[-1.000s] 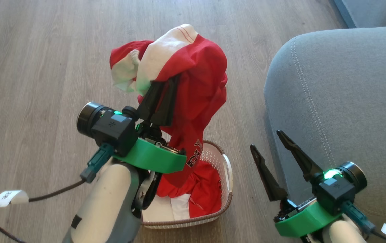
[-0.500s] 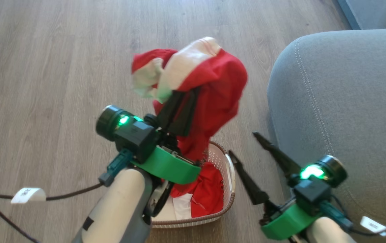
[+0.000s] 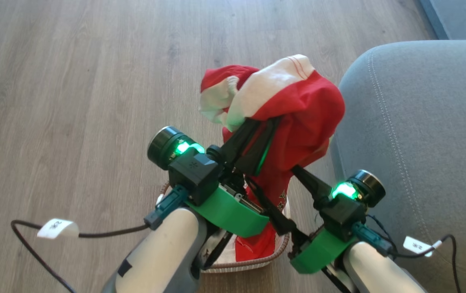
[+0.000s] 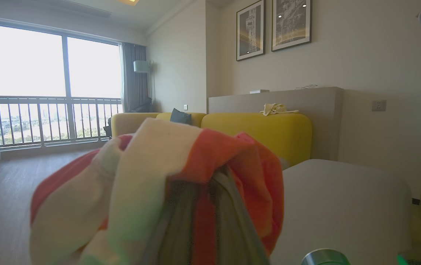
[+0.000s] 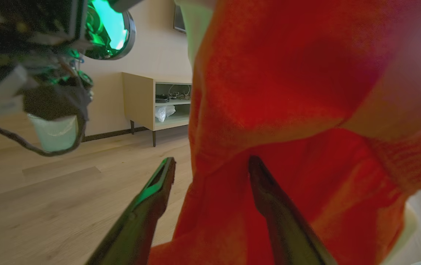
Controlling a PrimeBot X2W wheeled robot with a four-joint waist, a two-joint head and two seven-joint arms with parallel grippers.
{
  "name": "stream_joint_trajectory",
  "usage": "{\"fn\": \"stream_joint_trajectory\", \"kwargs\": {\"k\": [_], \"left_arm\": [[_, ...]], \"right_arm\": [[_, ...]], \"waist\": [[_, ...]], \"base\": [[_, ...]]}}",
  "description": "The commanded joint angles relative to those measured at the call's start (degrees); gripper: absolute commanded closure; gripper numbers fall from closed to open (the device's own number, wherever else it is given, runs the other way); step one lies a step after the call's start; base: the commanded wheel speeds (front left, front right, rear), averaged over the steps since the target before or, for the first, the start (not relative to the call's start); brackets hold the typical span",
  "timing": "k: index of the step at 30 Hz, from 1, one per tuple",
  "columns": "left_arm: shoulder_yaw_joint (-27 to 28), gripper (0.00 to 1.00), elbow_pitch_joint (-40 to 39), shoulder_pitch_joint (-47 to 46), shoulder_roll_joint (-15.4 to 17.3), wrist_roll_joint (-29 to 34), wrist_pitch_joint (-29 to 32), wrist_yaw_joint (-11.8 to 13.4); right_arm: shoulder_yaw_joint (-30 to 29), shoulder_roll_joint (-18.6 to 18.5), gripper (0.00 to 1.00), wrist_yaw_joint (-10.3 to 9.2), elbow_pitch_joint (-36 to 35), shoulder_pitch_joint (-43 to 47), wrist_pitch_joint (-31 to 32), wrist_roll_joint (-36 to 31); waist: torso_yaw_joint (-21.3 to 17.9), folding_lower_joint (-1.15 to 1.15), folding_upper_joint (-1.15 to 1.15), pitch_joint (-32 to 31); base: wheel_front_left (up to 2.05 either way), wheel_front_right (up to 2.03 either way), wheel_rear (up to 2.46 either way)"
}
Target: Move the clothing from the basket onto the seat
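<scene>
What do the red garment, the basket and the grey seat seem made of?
Red garment with white bands: soft matte cloth, probably knit; it drapes limply. Small cream basket, brown rim: probably plastic; perforated wall. Large grey seat cushion: matte woven upholstery with stitched seam.

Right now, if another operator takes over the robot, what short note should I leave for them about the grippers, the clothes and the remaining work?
Left gripper: shut on a red shirt, held up above the basket, beside the seat.
Right gripper: open, jaws at the hanging part of the shirt, not closed on it.
Done: one shirt raised from the basket.
Left: lay it on the seat, then fetch the red cloth lying in the basket.
</scene>
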Motion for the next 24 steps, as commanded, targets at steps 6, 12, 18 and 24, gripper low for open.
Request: {"fn": "stream_joint_trajectory", "kwargs": {"k": [6, 12, 18, 24], "left_arm": [[-0.29, 1.00, -2.67, -3.53, 0.41, -0.70, -0.53, 0.78], [-2.07, 1.00, -3.03, -3.17, 0.41, -1.26, -0.53, 0.44], [-2.88, 1.00, -2.26, -2.58, 0.41, -1.28, -0.53, -0.09], [-1.36, 1.00, -0.34, -1.75, 0.41, -1.09, -0.54, 0.03]], "right_arm": [[-3.29, 4.21, 0.00, -0.01, 0.60, -3.16, -0.37, -2.83], [-5.33, 6.08, 0.00, -0.01, 1.06, -3.72, -0.37, -3.49], [-7.69, 6.89, 1.00, -0.01, 1.14, -3.47, -0.37, -2.49], [-9.11, 7.12, 1.00, -0.01, 1.21, -3.08, -0.37, -2.12]], "waist": [[1.01, 0.00, 0.00, -0.22], [1.75, 0.00, 0.00, -0.32], [2.38, 0.00, 0.00, -0.46], [2.44, 0.00, 0.00, -0.38]], "base": [[0.00, 0.00, 0.00], [0.00, 0.00, 0.00], [0.00, 0.00, 0.00], [0.00, 0.00, 0.00]]}}
